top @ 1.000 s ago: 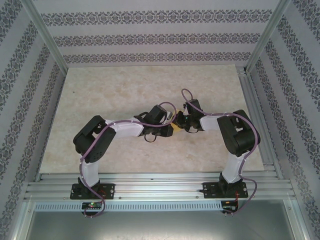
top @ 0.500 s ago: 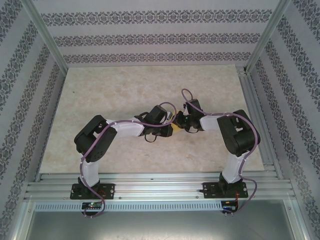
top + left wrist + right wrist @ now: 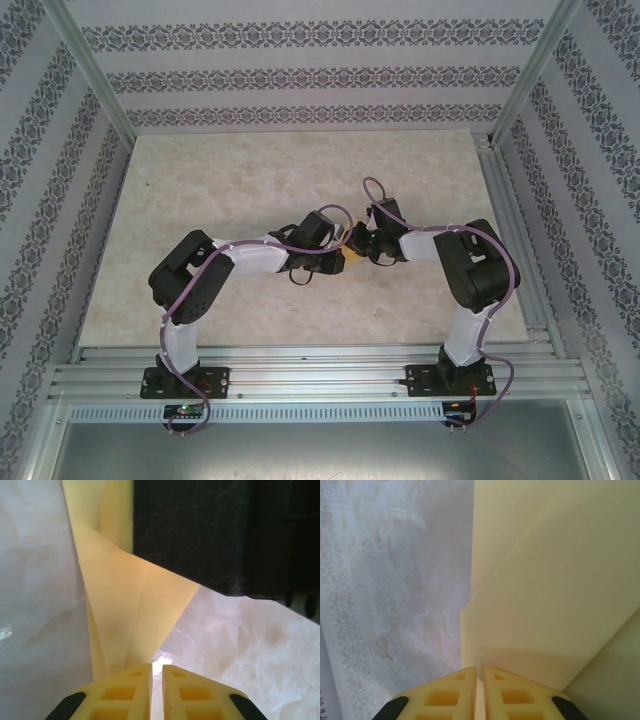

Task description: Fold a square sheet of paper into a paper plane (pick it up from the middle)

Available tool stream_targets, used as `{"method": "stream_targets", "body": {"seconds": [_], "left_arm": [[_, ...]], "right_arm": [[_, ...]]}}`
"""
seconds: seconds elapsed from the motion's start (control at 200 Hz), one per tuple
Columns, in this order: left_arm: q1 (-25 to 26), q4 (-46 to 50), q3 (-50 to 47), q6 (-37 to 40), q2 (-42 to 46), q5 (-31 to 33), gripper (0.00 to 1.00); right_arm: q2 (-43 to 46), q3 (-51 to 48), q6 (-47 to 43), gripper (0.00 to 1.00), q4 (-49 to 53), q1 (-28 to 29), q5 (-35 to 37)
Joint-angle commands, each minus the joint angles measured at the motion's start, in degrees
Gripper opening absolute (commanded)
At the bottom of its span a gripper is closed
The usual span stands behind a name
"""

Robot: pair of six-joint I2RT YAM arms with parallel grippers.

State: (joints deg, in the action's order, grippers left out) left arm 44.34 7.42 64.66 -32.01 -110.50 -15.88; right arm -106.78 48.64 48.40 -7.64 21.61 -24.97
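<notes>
– Looking down from above, what borders the desk (image 3: 200,190)?
– Patterned walls (image 3: 300,75) close off the far side and both flanks. Metal posts (image 3: 96,80) rise at the far corners. An aluminium rail (image 3: 320,375) runs along the near edge and carries both arm bases. The pale marbled top lies bare across its far half and out towards either side. The left arm (image 3: 250,257) and right arm (image 3: 470,262) bend inward over the middle.
– And the claws?
– In its own wrist view the left claw (image 3: 156,672) has its yellow fingertips almost together, a thin slit between them. The square sheet of paper (image 3: 545,580), creased and lifted off the desk, tapers down behind the left-hand fingertip, beside that slit. The right claw (image 3: 480,672) is just as nearly closed, with the paper's folded edge running down between its tips. Neither is clamped on the paper. Seen from above, the two claws meet nose to nose near the desk's middle, with a sliver of yellow between them.
– What differs from a second ago?
– Very little. The claws and paper stay at the same spot, and the left arm's elbow has shifted only slightly.
</notes>
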Motion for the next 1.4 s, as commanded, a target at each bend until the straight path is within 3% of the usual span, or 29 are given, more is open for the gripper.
{"method": "stream_targets", "body": {"seconds": [0.0,0.909,1.399], "left_arm": [[0.15,1.70,-0.06,-0.60,-1.35,2.32,0.14],[-0.19,5.95,-3.25,-0.60,-1.74,5.31,0.11],[-0.22,10.06,-8.30,0.53,3.74,5.61,0.11]], "right_arm": [[-5.61,-2.61,-0.30,0.13,7.64,-0.07,5.91],[-6.16,-2.47,-0.34,0.13,7.85,-0.25,5.99],[-6.42,-2.66,-0.50,0.13,8.13,-0.39,5.99]]}}
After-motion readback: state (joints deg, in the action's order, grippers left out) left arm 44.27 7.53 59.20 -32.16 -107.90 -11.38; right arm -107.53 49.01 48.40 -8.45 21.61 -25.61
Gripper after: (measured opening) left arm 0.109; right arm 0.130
